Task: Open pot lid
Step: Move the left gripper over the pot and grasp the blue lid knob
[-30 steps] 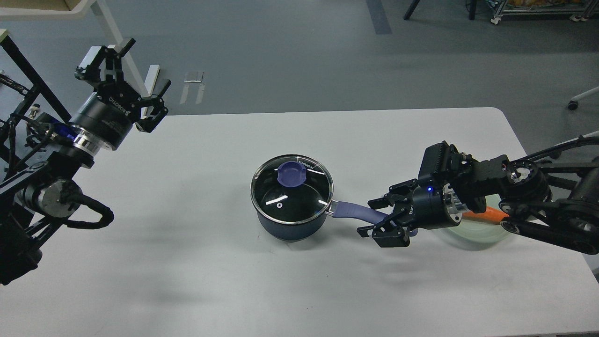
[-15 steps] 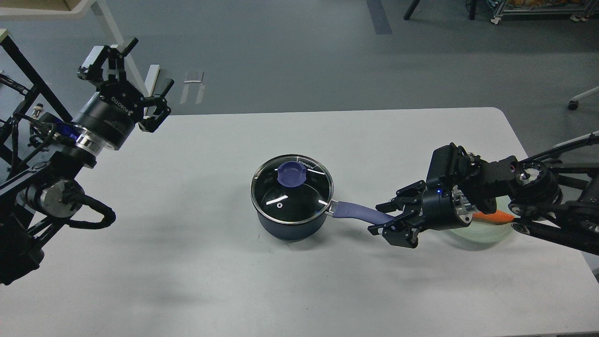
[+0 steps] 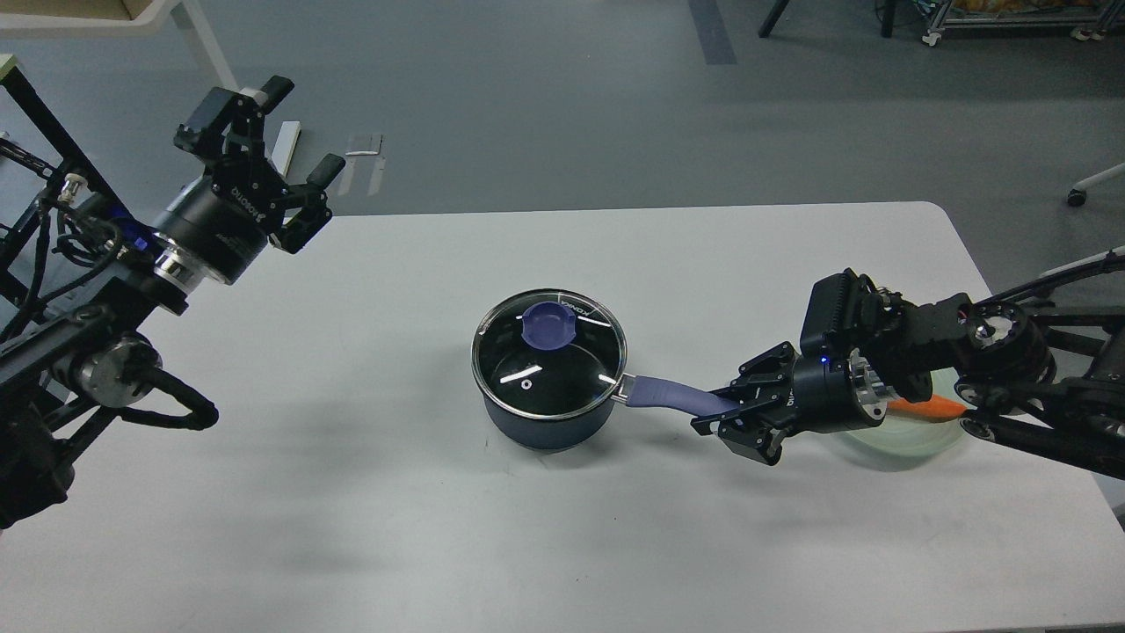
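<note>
The pot [image 3: 548,400] stands on the white desk [image 3: 369,519], its glass lid [image 3: 547,353] closed on top. Our right gripper [image 3: 736,413] has its fingers closed around the pot's handle [image 3: 672,396]. Our left gripper [image 3: 279,141] is well apart from the pot, fingers wide.

Pot [image 3: 547,413] at frame center on white table [image 3: 369,492], glass lid [image 3: 549,353] on, blue knob [image 3: 546,326] toward lid's upper edge. Right gripper [image 3: 743,411] clamped around end of blue handle [image 3: 672,396]. Left gripper [image 3: 264,145] upper left, fingers spread, well apart from pot. Pale bowl [image 3: 914,435] with orange item [image 3: 923,408] behind right arm.
</note>
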Motion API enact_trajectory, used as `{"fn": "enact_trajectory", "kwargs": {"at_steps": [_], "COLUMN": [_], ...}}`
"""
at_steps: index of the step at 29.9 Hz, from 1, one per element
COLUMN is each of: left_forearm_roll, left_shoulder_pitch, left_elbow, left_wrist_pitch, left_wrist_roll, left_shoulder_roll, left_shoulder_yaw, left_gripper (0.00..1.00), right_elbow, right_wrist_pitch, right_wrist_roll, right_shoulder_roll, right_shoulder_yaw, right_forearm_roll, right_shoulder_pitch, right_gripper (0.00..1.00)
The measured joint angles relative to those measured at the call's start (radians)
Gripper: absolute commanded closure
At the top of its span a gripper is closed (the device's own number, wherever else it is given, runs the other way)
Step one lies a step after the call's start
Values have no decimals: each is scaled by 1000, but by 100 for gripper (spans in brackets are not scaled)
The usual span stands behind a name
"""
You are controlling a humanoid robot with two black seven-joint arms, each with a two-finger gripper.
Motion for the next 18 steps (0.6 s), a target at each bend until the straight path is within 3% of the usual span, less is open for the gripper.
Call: {"fn": "enact_trajectory", "kwargs": {"at_steps": [7, 10, 13, 18], "left_forearm_roll": [661, 953, 1196, 1400], "left_shoulder_pitch": [-83, -124, -190, -322], "left_elbow": [-105, -156, -172, -126], "left_wrist_pitch": [7, 51, 156, 401], "left_wrist_roll": [0, 0, 0, 0], "left_shoulder_roll": [-24, -62, -100, -128], "left_shoulder_yaw": [0, 17, 115, 397], "left_gripper": [1, 1, 1, 1], "right_elbow": [-5, -5, -5, -5], "right_wrist_pitch": [1, 1, 2, 2], "right_wrist_roll": [0, -1, -1, -1], "right_shoulder_roll": [1, 3, 5, 5], "right_shoulder_yaw": [0, 1, 1, 1], "right_forearm_roll": [4, 6, 6, 7], "right_shoulder_pitch": [0, 0, 0, 0], "right_gripper": [67, 67, 67, 67]}}
